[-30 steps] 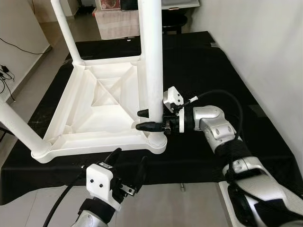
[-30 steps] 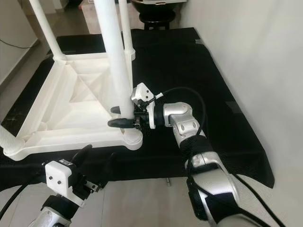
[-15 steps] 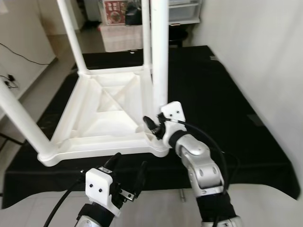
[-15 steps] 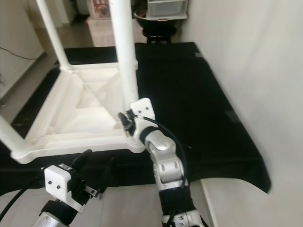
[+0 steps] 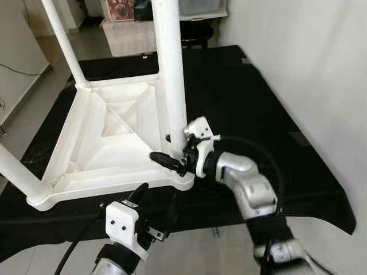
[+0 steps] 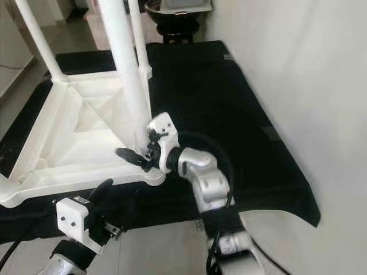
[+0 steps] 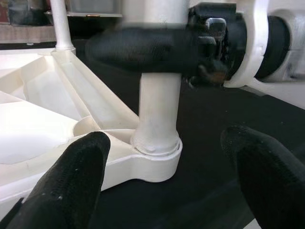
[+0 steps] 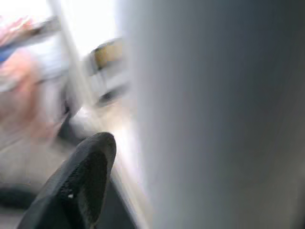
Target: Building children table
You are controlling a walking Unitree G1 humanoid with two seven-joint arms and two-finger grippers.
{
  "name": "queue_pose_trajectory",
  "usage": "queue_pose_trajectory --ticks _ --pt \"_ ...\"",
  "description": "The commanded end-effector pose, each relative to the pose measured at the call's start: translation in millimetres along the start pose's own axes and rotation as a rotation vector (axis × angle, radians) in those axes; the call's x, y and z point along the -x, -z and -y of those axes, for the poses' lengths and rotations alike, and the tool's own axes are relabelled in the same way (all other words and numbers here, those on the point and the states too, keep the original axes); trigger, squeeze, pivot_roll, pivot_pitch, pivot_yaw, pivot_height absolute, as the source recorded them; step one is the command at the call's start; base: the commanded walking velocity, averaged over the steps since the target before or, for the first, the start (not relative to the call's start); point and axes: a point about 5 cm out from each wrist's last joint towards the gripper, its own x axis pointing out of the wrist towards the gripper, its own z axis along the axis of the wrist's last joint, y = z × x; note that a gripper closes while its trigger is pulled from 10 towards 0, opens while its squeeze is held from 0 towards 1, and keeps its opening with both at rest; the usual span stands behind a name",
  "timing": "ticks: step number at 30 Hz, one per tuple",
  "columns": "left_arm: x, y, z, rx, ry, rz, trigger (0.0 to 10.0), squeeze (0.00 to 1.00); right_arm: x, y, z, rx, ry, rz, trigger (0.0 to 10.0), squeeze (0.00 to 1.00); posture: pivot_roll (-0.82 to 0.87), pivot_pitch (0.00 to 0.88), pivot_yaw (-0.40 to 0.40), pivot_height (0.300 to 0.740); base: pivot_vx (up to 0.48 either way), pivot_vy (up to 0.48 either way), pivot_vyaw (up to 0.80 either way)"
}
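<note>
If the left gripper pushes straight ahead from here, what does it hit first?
Probably the near white plastic table leg at its corner socket; the open left gripper points straight at it. The right gripper sits higher, around that leg.

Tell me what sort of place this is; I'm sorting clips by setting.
Likely a room in a home: an upturned white plastic table lies on a black cloth over a large table, beside a plain wall, with storage drawers behind.

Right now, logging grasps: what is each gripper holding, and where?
Right gripper is open around the white plastic table leg just above its corner socket. Left gripper is open, holding nothing.
</note>
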Motion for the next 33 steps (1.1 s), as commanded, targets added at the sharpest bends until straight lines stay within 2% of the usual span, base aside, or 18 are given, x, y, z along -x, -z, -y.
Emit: queue_pose_trajectory --ticks 1,8,9,10,16,17,19,20,22,23,24,25,26,27,28,30,33 --pt "3.2 5 0.2 0.007 -0.007 -0.024 10.0 0.0 -4.7 3 -3.6 0.032 -0.129 -0.012 10.0 0.0 0.0 0.122 0.03 0.74 0.0 0.0 0.0" --pt "4.8 5 1.6 0.008 -0.006 -0.028 10.0 0.0 -4.6 1 7.0 0.028 -0.257 -0.042 10.0 0.0 0.01 0.123 0.033 0.74 0.0 0.0 0.0" --pt "5.2 4 1.9 0.008 -0.005 -0.029 10.0 0.0 -5.8 0 9.2 0.027 -0.262 -0.047 3.4 0.0 0.02 0.126 0.033 0.74 0.0 0.0 0.0" --pt "5.4 4 2.0 0.009 -0.005 -0.03 10.0 0.0 -6.2 -1 11.1 0.021 -0.274 -0.045 0.0 0.0 0.02 0.126 0.033 0.74 0.0 0.0 0.0" --pt "5.3 4 2.0 0.008 -0.006 -0.03 10.0 0.0 -5.5 0 15.6 0.025 -0.285 -0.05 0.0 0.0 0.01 0.13 0.033 0.74 0.0 0.0 0.0" --pt "5.2 4 1.9 0.008 -0.006 -0.029 10.0 0.0 -5.0 2 17.8 0.038 -0.267 -0.061 0.0 0.0 0.01 0.13 0.033 0.74 0.0 0.0 0.0" --pt "4.9 4 2.0 0.009 -0.006 -0.028 10.0 0.0 -4.3 11 23.0 0.054 -0.154 -0.096 0.0 0.0 0.01 0.131 0.03 0.74 0.0 0.0 0.0" --pt "4.9 4 2.0 0.009 -0.006 -0.028 10.0 0.0 -4.3 11 23.0 0.054 -0.154 -0.096 0.0 0.0 0.01 0.131 0.03 0.74 0.0 0.0 0.0" --pt "4.7 4 2.0 0.009 -0.006 -0.027 10.0 0.0 -3.3 20 22.7 0.037 -0.029 -0.116 0.0 0.0 0.01 0.133 0.027 0.74 0.0 0.0 0.0" --pt "4.8 4 1.9 0.01 -0.007 -0.026 10.0 0.0 -3.0 27 21.7 0.021 0.088 -0.122 0.0 0.0 0.0 0.136 0.027 0.74 0.0 0.0 0.0" --pt "4.8 4 1.9 0.01 -0.007 -0.026 10.0 0.0 -3.0 27 21.7 0.021 0.088 -0.122 0.0 0.0 0.0 0.136 0.027 0.74 0.0 0.0 0.0" --pt "5.0 3 1.1 0.009 -0.008 -0.025 10.0 0.0 3.0 41 22.7 -0.035 0.447 -0.136 0.0 0.0 -0.01 0.143 0.028 0.74 0.0 0.0 0.0" --pt "5.0 3 1.1 0.009 -0.008 -0.025 10.0 0.0 3.0 41 22.7 -0.035 0.447 -0.136 0.0 0.0 -0.01 0.143 0.028 0.74 0.0 0.0 0.0" --pt "4.9 3 0.4 0.009 -0.008 -0.024 10.0 0.0 11.1 51 13.1 -0.077 0.624 -0.151 0.0 0.0 -0.01 0.144 0.034 0.74 0.0 0.0 0.0" --pt "4.7 2 -0.3 0.01 -0.007 -0.023 10.0 0.0 17.2 57 1.6 -0.097 0.735 -0.16 0.0 0.0 -0.01 0.146 0.04 0.74 0.0 0.0 0.0" --pt "4.9 3 -1.2 0.011 -0.004 -0.024 10.0 0.0 13.6 59 -17.6 -0.128 0.751 -0.14 0.0 0.0 -0.02 0.145 0.044 0.74 0.0 0.0 0.0" --pt "4.4 3 -1.4 0.013 0.0 -0.026 10.0 0.0 6.4 57 -21.1 -0.126 0.731 -0.127 0.0 0.0 -0.02 0.138 0.044 0.74 0.0 0.0 0.0"
